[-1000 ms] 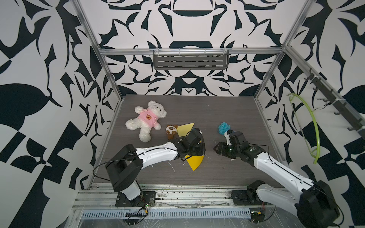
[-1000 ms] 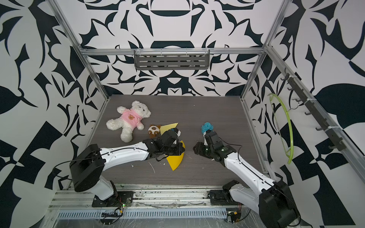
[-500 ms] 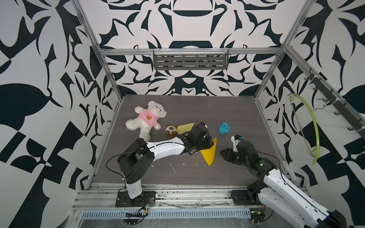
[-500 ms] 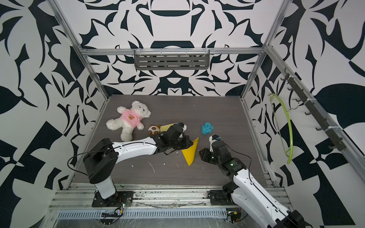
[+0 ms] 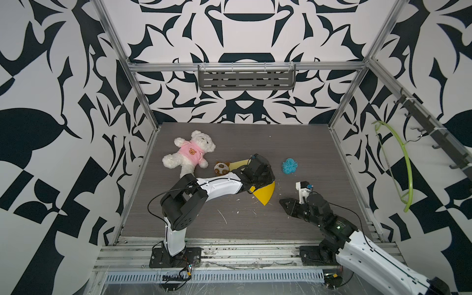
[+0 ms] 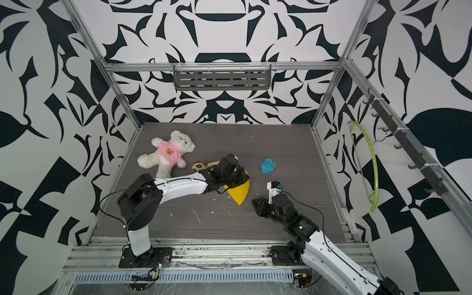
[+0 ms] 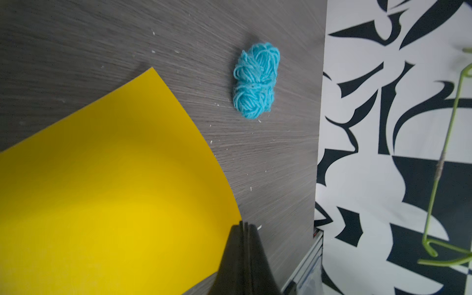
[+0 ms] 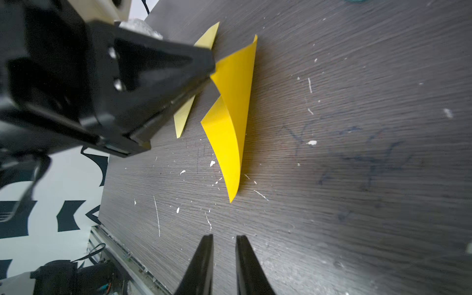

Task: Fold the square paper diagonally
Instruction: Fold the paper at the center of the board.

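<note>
Paper (image 5: 264, 195) curled upward, one corner raised | left gripper (image 7: 244, 226) clamped on that corner | right gripper (image 8: 223, 238) jaws slightly apart, empty, near paper's low tip, not touching

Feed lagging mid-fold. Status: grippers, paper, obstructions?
Left gripper shut on corner of yellow paper, sheet lifted, curled. Right gripper slightly open, empty, off paper. Small plush toy beside far corner; blue yarn apart.

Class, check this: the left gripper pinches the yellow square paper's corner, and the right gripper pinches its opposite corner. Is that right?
No: the right gripper holds nothing and sits clear of the yellow square paper, as the right wrist view shows. The left gripper does pinch its corner.
</note>
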### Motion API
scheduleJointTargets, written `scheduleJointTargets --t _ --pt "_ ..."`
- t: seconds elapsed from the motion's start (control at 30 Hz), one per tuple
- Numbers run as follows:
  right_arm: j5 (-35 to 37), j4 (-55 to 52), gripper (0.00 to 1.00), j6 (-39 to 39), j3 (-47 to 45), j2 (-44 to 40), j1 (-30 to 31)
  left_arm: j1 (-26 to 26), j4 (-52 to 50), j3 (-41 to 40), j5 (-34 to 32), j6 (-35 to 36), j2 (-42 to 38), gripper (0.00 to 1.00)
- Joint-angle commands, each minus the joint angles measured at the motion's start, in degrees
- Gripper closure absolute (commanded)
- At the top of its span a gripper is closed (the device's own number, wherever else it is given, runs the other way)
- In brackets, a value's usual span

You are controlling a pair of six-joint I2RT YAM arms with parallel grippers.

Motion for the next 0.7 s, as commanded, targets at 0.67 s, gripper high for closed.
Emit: scheduleJointTargets --t 0.67 --pt "2.25 41.17 0.95 1.85 6.84 39.71 -1.96 3.46 -9.11 6.23 -6.99 -10.71 3.94 1.00"
